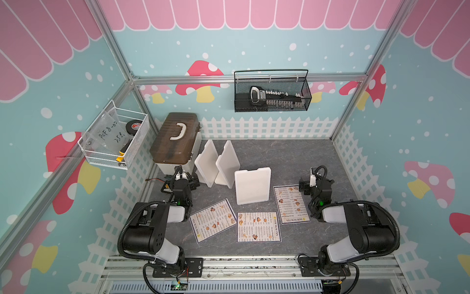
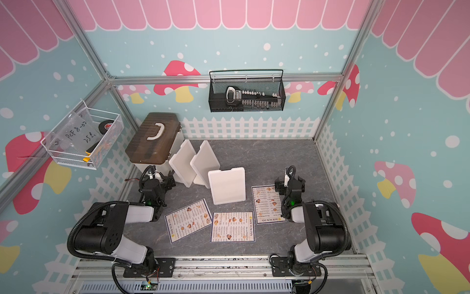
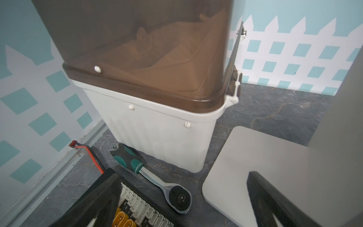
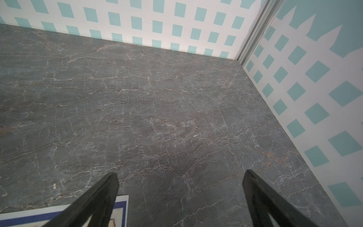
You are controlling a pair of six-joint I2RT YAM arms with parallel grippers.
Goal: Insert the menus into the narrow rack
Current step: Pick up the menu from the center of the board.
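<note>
Three menus lie flat on the grey table in both top views: left (image 1: 212,220), middle (image 1: 258,226) and right (image 1: 291,203). Behind them stand white upright slabs: two lean side by side (image 1: 207,163) (image 1: 227,164) and one is nearer (image 1: 252,185). Which of these is the narrow rack I cannot tell. My left gripper (image 1: 188,178) (image 3: 182,175) is open and empty beside the leaning slabs (image 3: 235,167). My right gripper (image 1: 314,184) (image 4: 180,175) is open and empty over bare table, one finger above the right menu's far corner (image 4: 121,204).
A toolbox with a brown lid (image 1: 175,138) (image 3: 149,59) stands at the back left. A ratchet wrench (image 3: 153,176) and a black connector board (image 3: 137,206) lie under my left gripper. A black mesh basket (image 1: 272,94) and a white wire basket (image 1: 114,137) hang on the walls.
</note>
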